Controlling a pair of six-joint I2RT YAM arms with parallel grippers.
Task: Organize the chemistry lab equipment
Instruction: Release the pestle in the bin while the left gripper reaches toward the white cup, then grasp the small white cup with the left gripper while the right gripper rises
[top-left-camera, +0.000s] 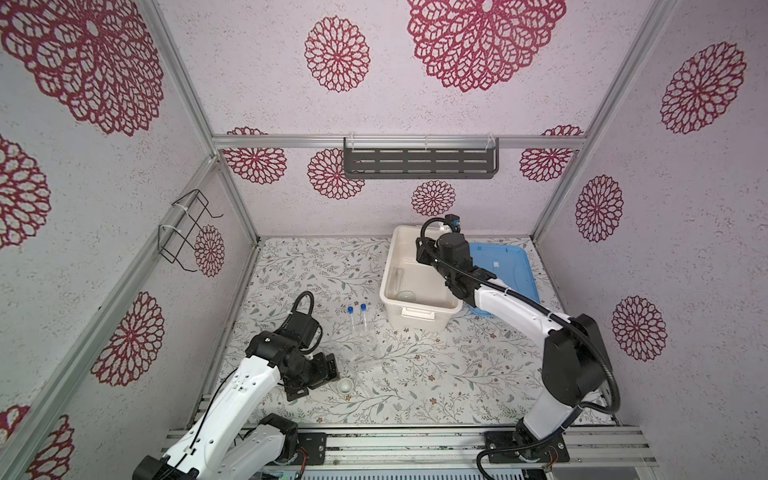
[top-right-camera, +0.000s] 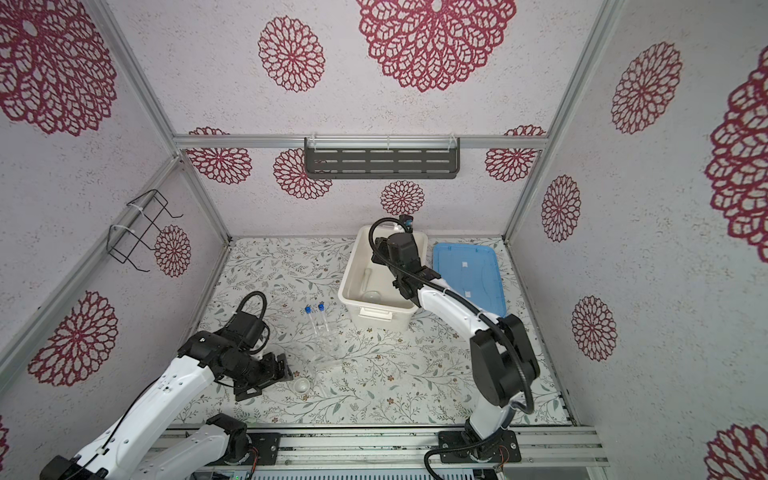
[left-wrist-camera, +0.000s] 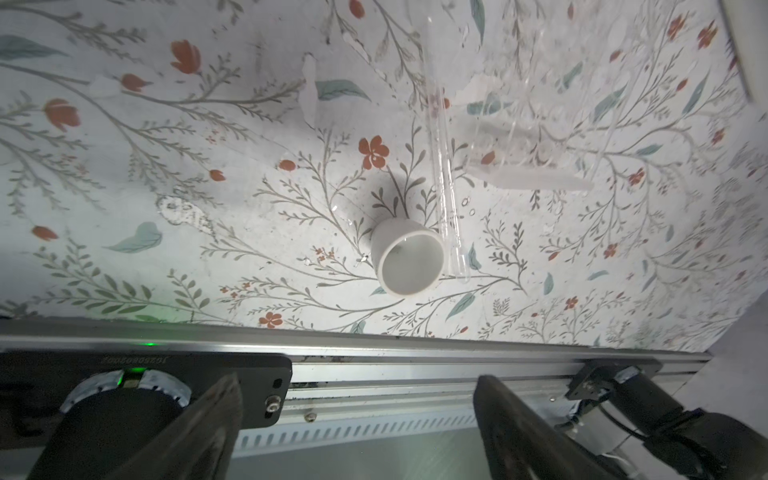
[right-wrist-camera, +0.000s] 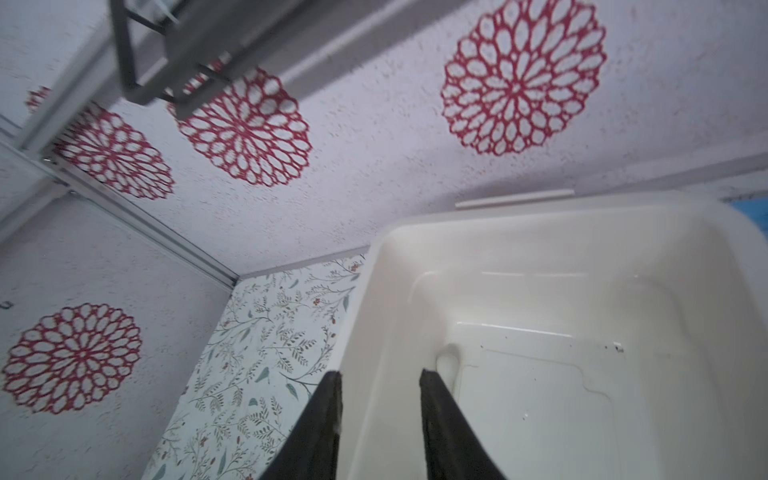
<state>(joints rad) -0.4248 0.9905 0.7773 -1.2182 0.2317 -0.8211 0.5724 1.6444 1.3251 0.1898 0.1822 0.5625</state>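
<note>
**Both grippers empty-handed**

The left gripper (left-wrist-camera: 359, 378) stood wide open, holding nothing; the small white dish (top-left-camera: 345, 386) sat just beside it at three o'clock in both top views (touching neither finger). The right gripper (right-wrist-camera: 380, 372) hung partly open, empty, over the white tub (right-wrist-camera: 540, 232).

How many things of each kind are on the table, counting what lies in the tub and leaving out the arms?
Capped tubes: 2
Loose clear tube: 1
Stand: 1
Dish: 1
Bowl: 1
Pestle: 1
Tub: 1
Lid: 1
Total: 9
</note>
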